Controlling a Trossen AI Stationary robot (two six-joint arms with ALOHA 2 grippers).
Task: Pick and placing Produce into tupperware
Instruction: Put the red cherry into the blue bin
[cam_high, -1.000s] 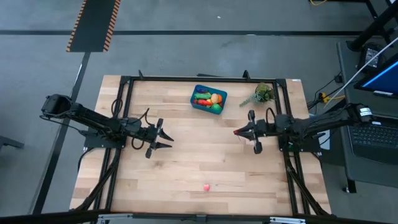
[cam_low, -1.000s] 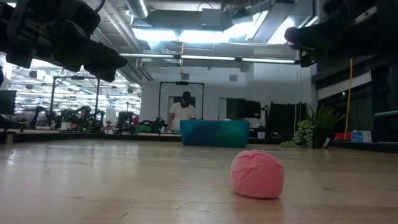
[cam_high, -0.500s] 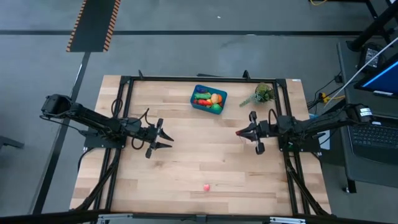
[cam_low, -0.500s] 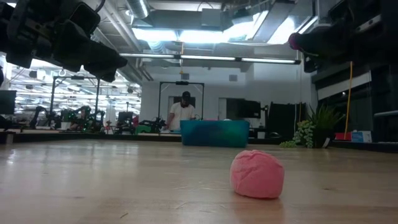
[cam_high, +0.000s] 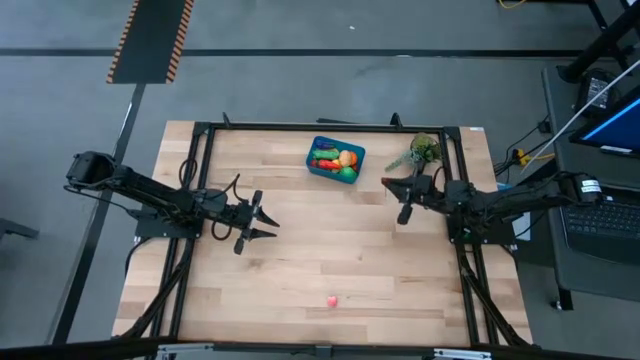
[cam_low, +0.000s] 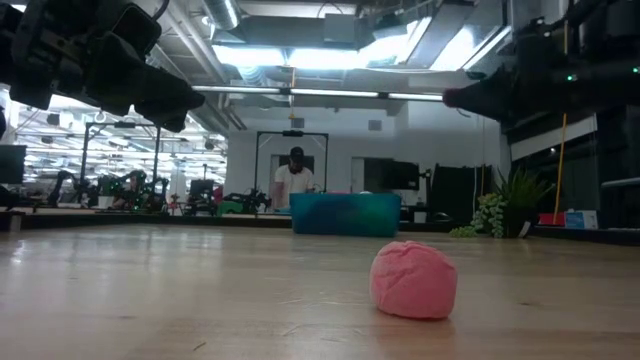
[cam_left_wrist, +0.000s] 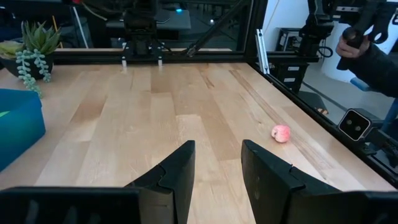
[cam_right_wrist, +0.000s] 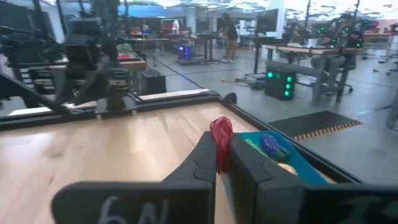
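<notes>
Produce fills the teal tub (cam_high: 335, 159) in the high view: orange, red, green and yellow pieces are heaped inside, though the separate pieces are too small to name. The tub sits at the far middle of the table (cam_high: 300, 270), with a plant sprig (cam_high: 420, 152) to its right. One pink piece (cam_high: 331, 299) lies alone near the table's near edge. The left gripper (cam_high: 268, 223) hangs over the left half of the table with its fingers apart and nothing between them. The right gripper (cam_high: 389, 183) is just right of the tub, clamped on a small red piece (cam_high: 387, 182).

Low view: the pink piece (cam_low: 414, 279) rests on the wood up close; the tub (cam_low: 346, 214) stands far behind it, the sprig (cam_low: 489, 215) to its right. A person (cam_low: 293, 181) stands in the room beyond.

Left wrist view: the left fingers (cam_left_wrist: 176, 174) stand spread and bare, the pink piece (cam_left_wrist: 281, 133) lying on the table beyond them, and a corner of the tub (cam_left_wrist: 18, 124) shows at the edge.

Right wrist view: the right fingers (cam_right_wrist: 204, 158) are pressed on the red piece (cam_right_wrist: 221, 133), with the tub (cam_right_wrist: 292, 162) just past them; a purple piece (cam_right_wrist: 272, 145) shows inside.
</notes>
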